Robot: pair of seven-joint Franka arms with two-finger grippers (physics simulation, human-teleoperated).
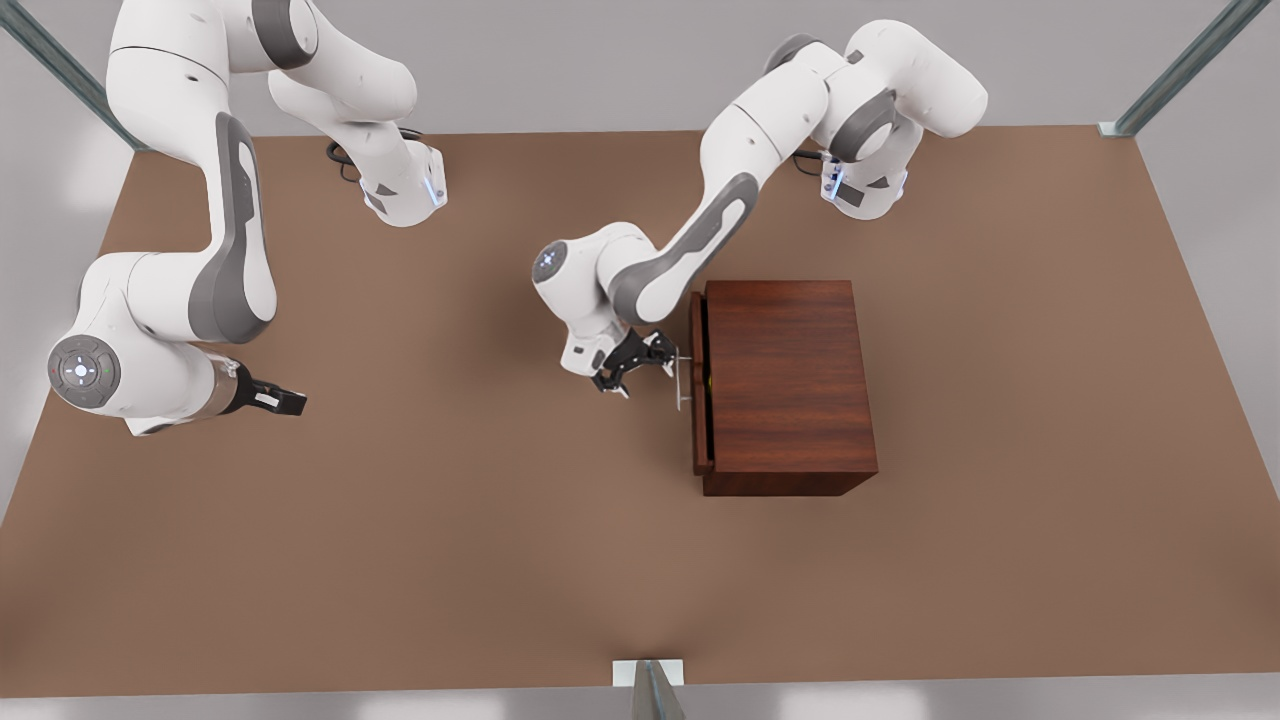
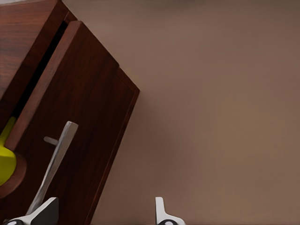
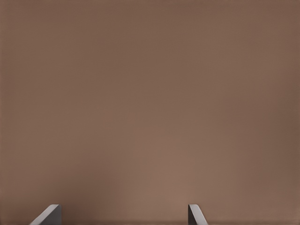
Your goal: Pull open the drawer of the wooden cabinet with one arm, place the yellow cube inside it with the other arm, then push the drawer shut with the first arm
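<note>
The wooden cabinet (image 1: 790, 385) stands on the table right of centre in the front view. Its drawer (image 1: 697, 400) is out by a narrow gap, with the silver bar handle (image 1: 682, 385) on its front panel. Through the gap, part of a rounded yellow object (image 2: 5, 161) shows inside the drawer (image 2: 89, 117). My left gripper (image 1: 640, 368) is open just in front of the handle (image 2: 54, 168). One fingertip (image 2: 44, 211) sits by the bar's near end, and nothing is between the fingers. My right gripper (image 1: 290, 400) waits open over bare table at the front view's left.
The brown table (image 1: 450, 560) spreads wide around the cabinet. Both arm bases stand along its far edge. Metal frame posts rise at the far corners, and one (image 1: 650, 690) stands at the middle of the near edge.
</note>
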